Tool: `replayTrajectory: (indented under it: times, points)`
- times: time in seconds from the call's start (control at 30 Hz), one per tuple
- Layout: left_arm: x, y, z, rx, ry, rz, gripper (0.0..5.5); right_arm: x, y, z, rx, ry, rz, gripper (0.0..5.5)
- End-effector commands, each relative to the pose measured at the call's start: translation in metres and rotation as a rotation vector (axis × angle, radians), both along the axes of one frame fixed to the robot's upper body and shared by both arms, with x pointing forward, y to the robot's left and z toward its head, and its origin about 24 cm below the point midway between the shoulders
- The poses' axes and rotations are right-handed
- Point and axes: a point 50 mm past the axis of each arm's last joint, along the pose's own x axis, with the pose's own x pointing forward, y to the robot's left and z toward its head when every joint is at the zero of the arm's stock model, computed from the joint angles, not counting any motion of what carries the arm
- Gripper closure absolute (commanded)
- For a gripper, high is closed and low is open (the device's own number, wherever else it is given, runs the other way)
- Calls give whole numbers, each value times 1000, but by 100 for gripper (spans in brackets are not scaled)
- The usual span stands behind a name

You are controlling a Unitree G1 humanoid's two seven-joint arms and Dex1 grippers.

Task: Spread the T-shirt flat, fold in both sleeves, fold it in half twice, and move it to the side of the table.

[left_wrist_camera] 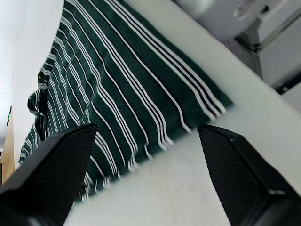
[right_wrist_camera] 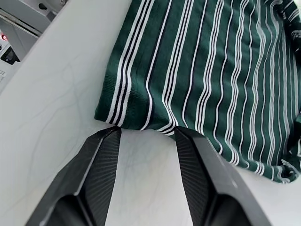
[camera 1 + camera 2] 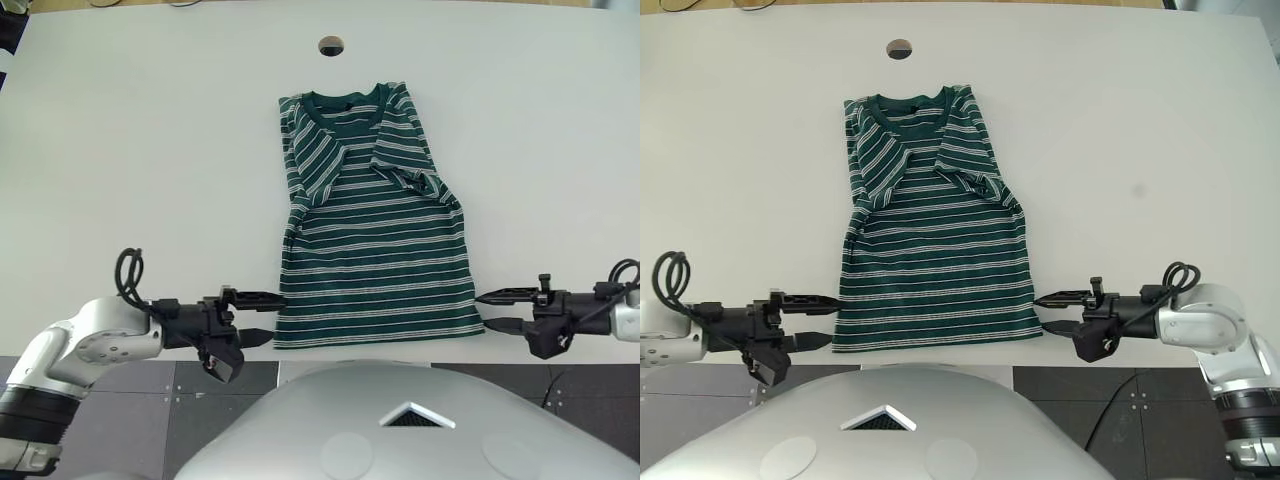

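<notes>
White surface (image 3: 120, 150) carries the T-shirt (image 3: 375, 260), flat with both sleeves folded in, its hem spanning the gap between the two sets of jaws. Both arms lie low and level at the near edge, tips pointing inward. The left jaws are open and empty just beside the hem's left corner, the right jaws likewise at its right corner.

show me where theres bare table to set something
Wide bare table left of the shirt and right of it. Narrow strip beyond the collar, by the hole. Crowded at the near hem: left gripper and right gripper.
</notes>
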Motion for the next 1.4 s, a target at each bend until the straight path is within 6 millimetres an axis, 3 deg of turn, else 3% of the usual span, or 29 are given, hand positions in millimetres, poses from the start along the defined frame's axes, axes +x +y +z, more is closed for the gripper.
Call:
replayTrajectory:
  times: [0.03,0.17,0.37,0.5,0.83,0.9,1.1,1.3,1.4]
  points:
    - [-15,-5,-27,165,120,-43,149,-15,-1,-20,-124,121,57,337]
    - [-11,-13,-23,163,120,-47,149,-15,0,-21,-122,133,58,337]
    - [-4,-14,-18,158,112,-30,274,-10,2,-21,-98,142,35,477]
    - [-1,-15,-17,151,89,-39,346,-8,3,-19,-85,145,28,540]
    - [3,-20,-18,97,111,14,534,0,6,-10,-11,173,-53,540]
    - [4,-20,-18,93,109,18,534,1,2,-9,-27,206,-92,540]
    - [3,-19,-22,100,117,19,540,-5,-12,-9,-127,294,-110,444]
    - [4,-20,-27,85,85,23,540,-5,-9,-9,-124,248,-55,353]
    - [5,-20,-28,82,74,23,540,-5,-3,-9,-102,203,-5,350]
